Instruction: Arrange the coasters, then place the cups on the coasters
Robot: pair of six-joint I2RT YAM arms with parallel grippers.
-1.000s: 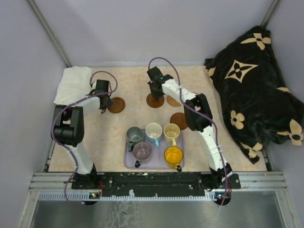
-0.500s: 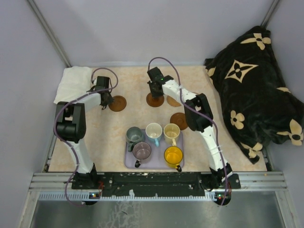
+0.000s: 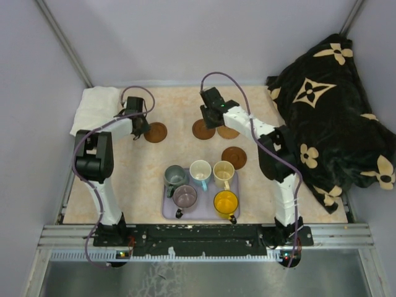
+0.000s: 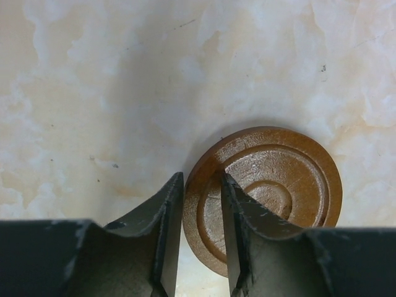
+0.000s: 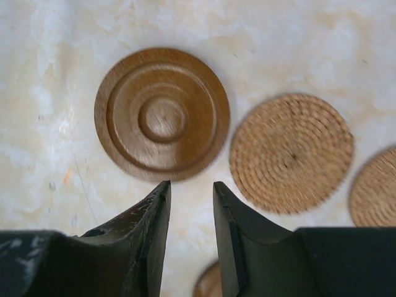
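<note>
left gripper (image 4: 202, 178): its two dark fingers straddle the near rim of a dark brown, round, turned-wood coaster (image 4: 272, 192). one finger is outside the edge and the other lies over the grooved face. i cannot tell from the wrist view whether the rim is pinched or let go. judgement: a straddle suits dragging a thin disc that lies too flat to lift from above. in the overhead view this coaster sits upper left on the beige marbled table (image 3: 139, 173), just right of the gripper.

right gripper (image 5: 191, 184): released, with its fingers apart, nothing between them, and the tips just short of a second brown wooden coaster (image 5: 162, 114). right of that, close but not touching, lies a lighter tan, woven round coaster (image 5: 292, 153). another woven disc (image 5: 377, 185) is cut off by the right edge of the frame. judgement: the discs are being spread along the upper middle of the table so that each can take one cup.

appearance of the coasters: the wooden ones are glossy, with concentric rings, a raised rim and a central boss. the woven ones are matt, coiled and flat.

cups: none is on a coaster yet. all five stand upright, close together on the lavender rectangular tray (image 3: 167, 213) at lower centre:
- grey-green mug (image 3: 174, 177)
- white mug with a pale blue handle (image 3: 200, 170)
- cream mug (image 3: 223, 173)
- mauve mug (image 3: 184, 197)
- yellow-orange mug (image 3: 226, 202)
</note>
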